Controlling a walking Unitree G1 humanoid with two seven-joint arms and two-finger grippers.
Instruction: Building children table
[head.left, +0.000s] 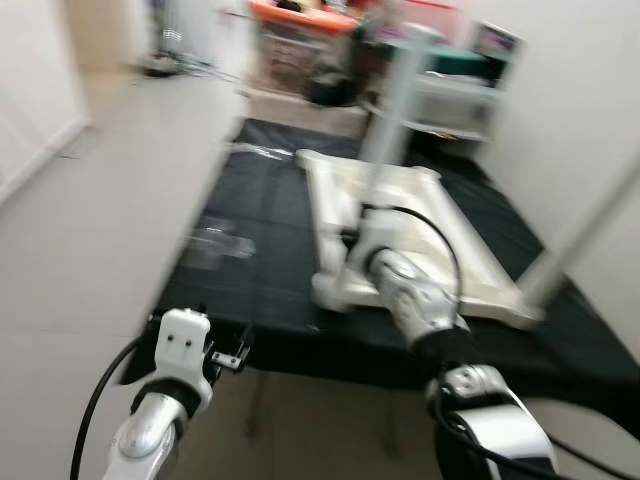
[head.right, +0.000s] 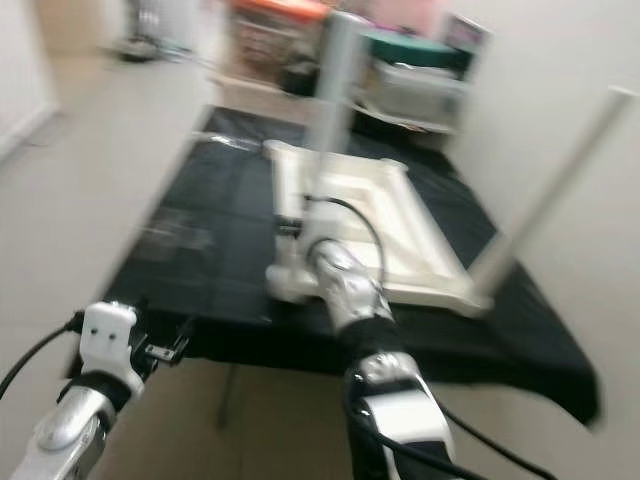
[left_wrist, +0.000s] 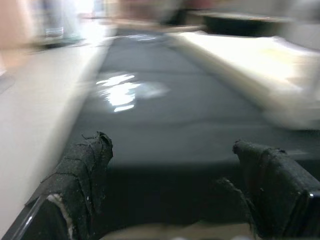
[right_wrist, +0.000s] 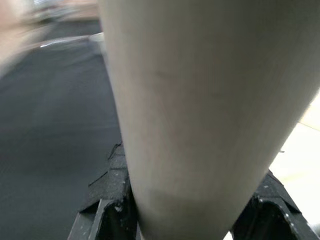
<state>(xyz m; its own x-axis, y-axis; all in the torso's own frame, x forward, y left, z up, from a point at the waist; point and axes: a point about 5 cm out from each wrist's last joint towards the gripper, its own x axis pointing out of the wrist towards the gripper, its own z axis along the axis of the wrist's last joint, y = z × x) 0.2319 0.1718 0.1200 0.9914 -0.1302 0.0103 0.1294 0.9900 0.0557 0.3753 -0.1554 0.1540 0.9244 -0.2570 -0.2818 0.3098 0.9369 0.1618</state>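
Leg (head.left: 398, 95): white, long axis upright, rising from the upturned tabletop (head.left: 470, 262) on black cloth (head.left: 255, 215).
Right gripper (right_wrist: 187, 210): my fingers clamped round the leg's base.
Left gripper (left_wrist: 175, 200): fingers wide apart, holding nothing, at the cloth's near-left edge.

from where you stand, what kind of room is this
Probably a spare room or playroom in a home. A black cloth covers a work table on a pale floor, bearing an upturned white table. Cluttered bins and shelves line the far wall. The right gripper grips a table leg.
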